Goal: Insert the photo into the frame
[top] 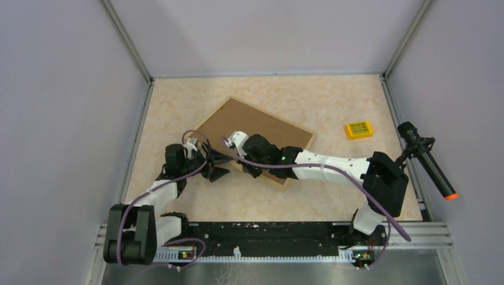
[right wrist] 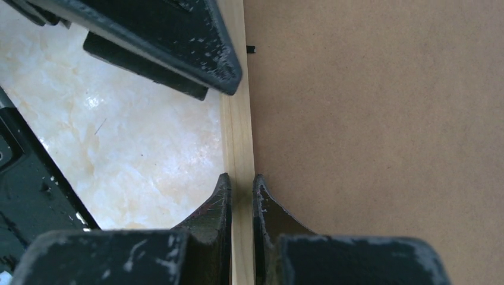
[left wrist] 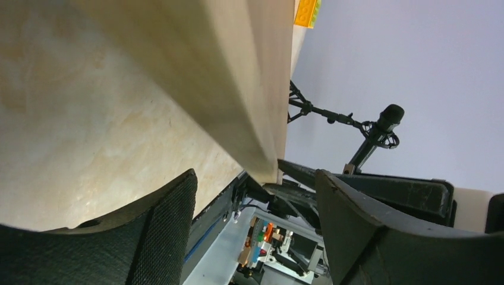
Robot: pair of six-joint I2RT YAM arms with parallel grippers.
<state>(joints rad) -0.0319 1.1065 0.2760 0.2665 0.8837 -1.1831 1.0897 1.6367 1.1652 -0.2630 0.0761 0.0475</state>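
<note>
**A:** Where is the frame (top: 255, 127)?

**B:** Tilted, its near side held up off the surface (top: 333, 101), brown back up. It lies askew, a little left of centre.

**A:** And the right pincer (right wrist: 242, 181)?

**B:** Narrow, closed on the pale wood rim along the frame's near-left side.

**A:** The left pincer (left wrist: 255, 175)?

**B:** Wide, at that same side just beside the right one. The wood edge sits before its gap, but I cannot tell whether they touch.

The left arm (top: 156, 193) bends forward from the near-left corner of the counter (top: 333, 107). The left hand (left wrist: 255, 178) sits low, jaws spread wide. The right arm (top: 333, 166) stretches leftward across the counter's middle. The right hand (right wrist: 241, 185) pinches the rail of the frame (right wrist: 236, 136) between nearly closed fingers (right wrist: 217, 205).
</note>
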